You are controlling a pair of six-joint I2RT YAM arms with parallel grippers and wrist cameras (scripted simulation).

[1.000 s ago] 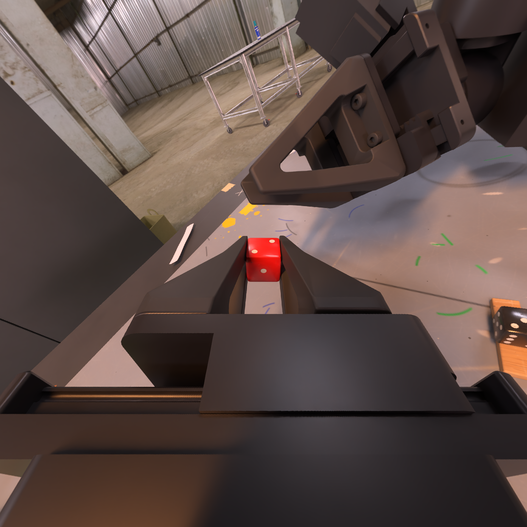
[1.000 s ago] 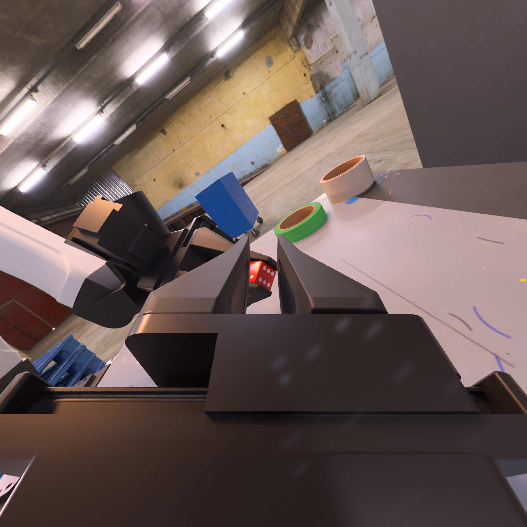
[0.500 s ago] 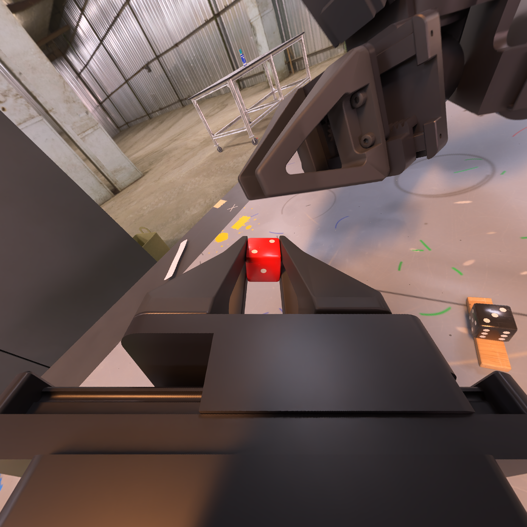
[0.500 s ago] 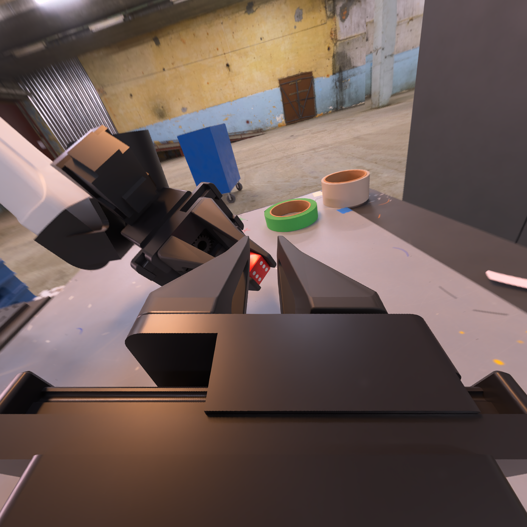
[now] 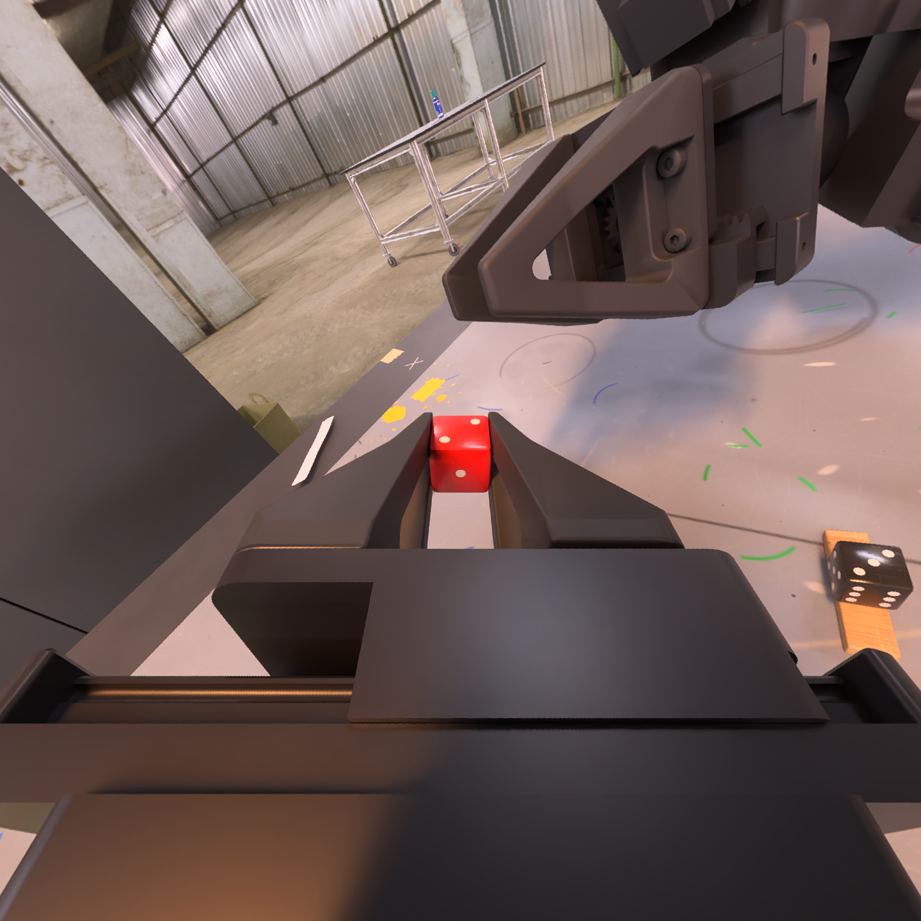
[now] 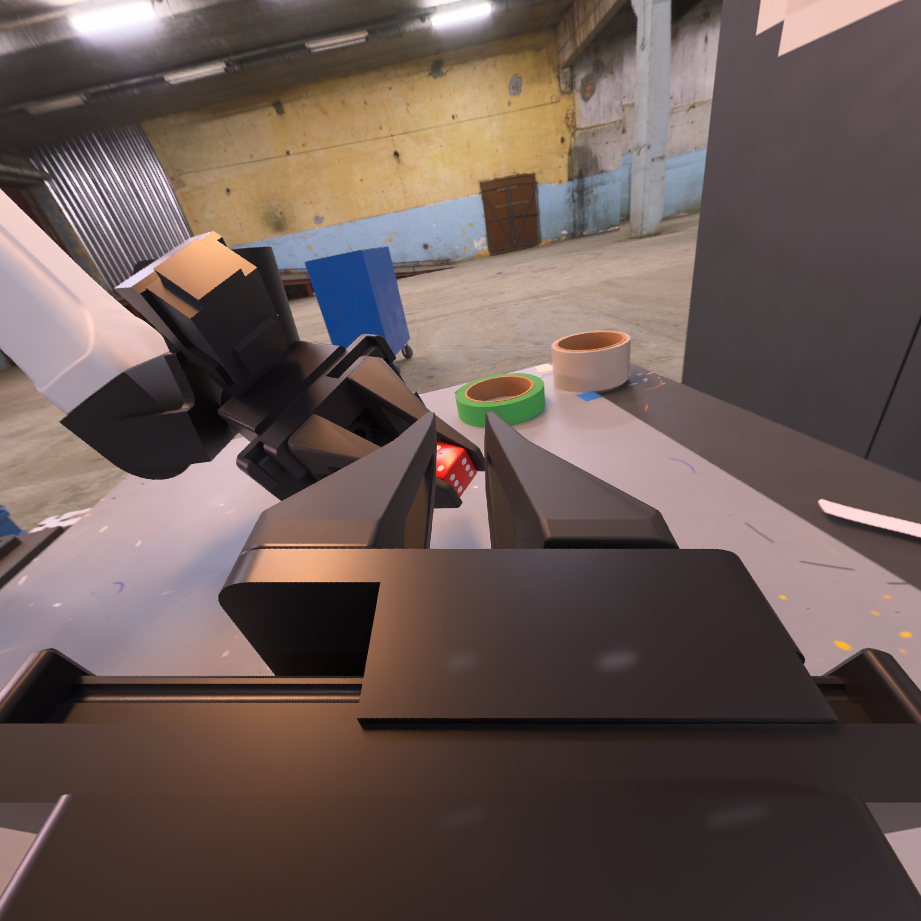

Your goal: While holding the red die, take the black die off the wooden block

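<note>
1. The bench (image 5: 747,423) is the biggest thing here: a pale grey top with a dark border strip, speckled with green, blue and yellow paint marks and a couple of faint ring outlines.
2. The left gripper (image 5: 459,451) is pinching the red die (image 5: 458,456) right at its fingertips, held up in the air near the bench's dark edge strip. In the right wrist view you can see the same gripper (image 6: 461,471) from the side with the red die (image 6: 454,468) poking out of it.
3. The right gripper (image 6: 459,448) has its fingers slightly spread with nothing between them; the red cube just shows through the gap from farther off. From the left wrist view it hangs high over the bench (image 5: 573,279).
4. Two tape rolls sit near one bench corner: a beige roll (image 6: 590,360) closest to the corner and a green roll (image 6: 500,398) just beside it.
5. The wooden block (image 5: 869,630) is a thin, light plank lying flat out on the grey part, well apart from the held cube.
6. The black die (image 5: 869,575) sits on top of the wooden block toward its far end, glossy black with white pips, rounded corners, a bit skewed relative to the plank.
7. A small white strip (image 5: 313,451) lies on the dark edge border.
</note>
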